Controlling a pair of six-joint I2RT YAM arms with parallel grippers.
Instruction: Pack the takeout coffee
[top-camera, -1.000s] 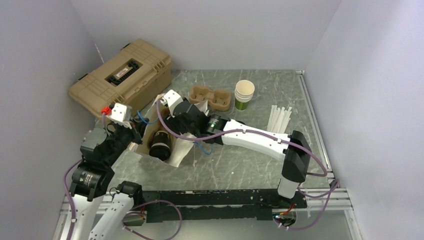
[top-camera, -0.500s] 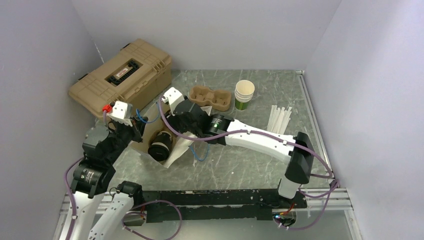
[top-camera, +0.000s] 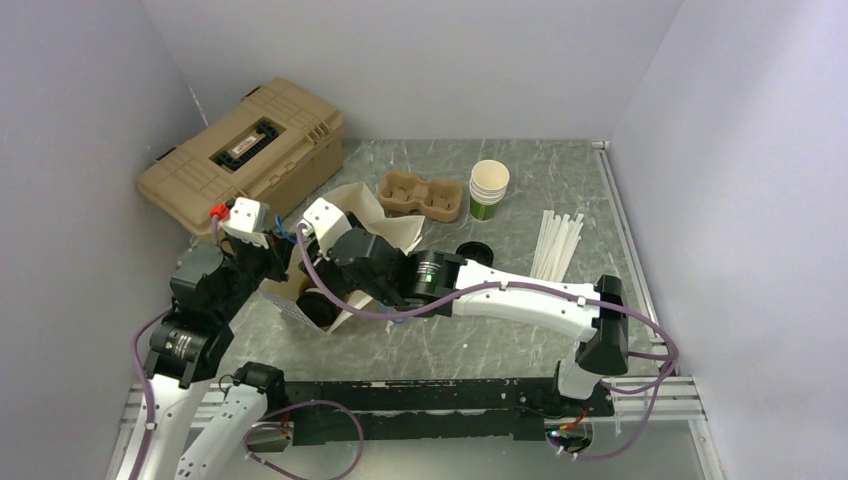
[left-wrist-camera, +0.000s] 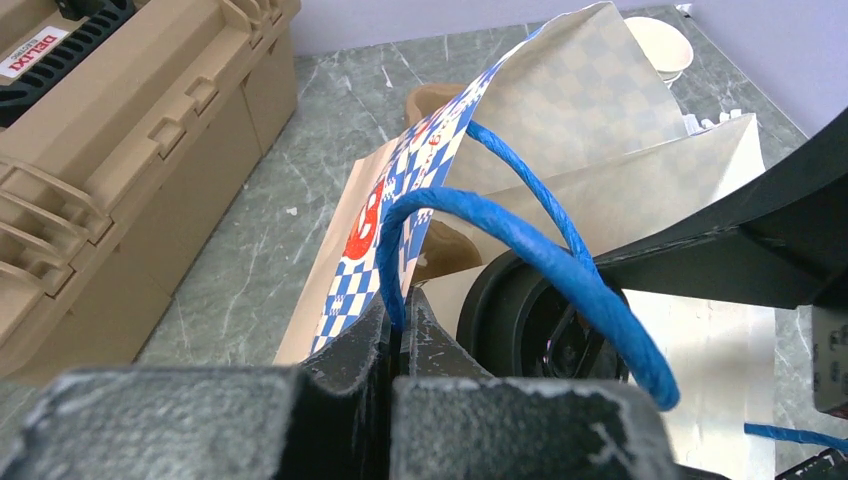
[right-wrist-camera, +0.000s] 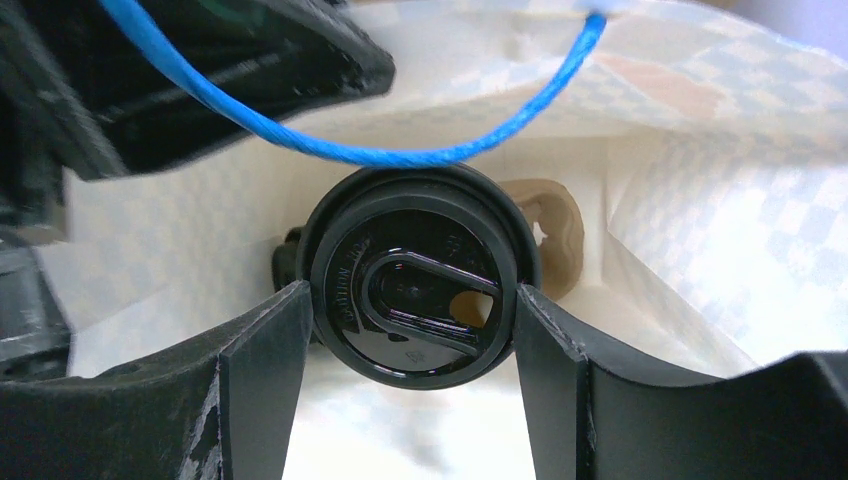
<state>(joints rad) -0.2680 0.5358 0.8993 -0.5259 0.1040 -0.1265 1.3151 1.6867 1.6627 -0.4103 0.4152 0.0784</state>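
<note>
Pinching the blue rope handle (left-wrist-camera: 520, 250), the left gripper (left-wrist-camera: 400, 325) is clenched tight, and the paper bag (left-wrist-camera: 600, 170) gapes open. Inside it, the right gripper (right-wrist-camera: 410, 330) grasps the takeout coffee (right-wrist-camera: 415, 290) by its black lid (a finger on each side). Farther back stand a cardboard carrier (top-camera: 420, 195), stacked cups (top-camera: 488, 188) and a tan toolbox (top-camera: 245, 150).

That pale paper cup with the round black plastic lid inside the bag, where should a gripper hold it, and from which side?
Grip the pale paper cup across its black lid's round rim, coming lid-first through the mouth of the white paper bag, whose walls shut off the cup's sides. The right gripper spans that rim.
</note>
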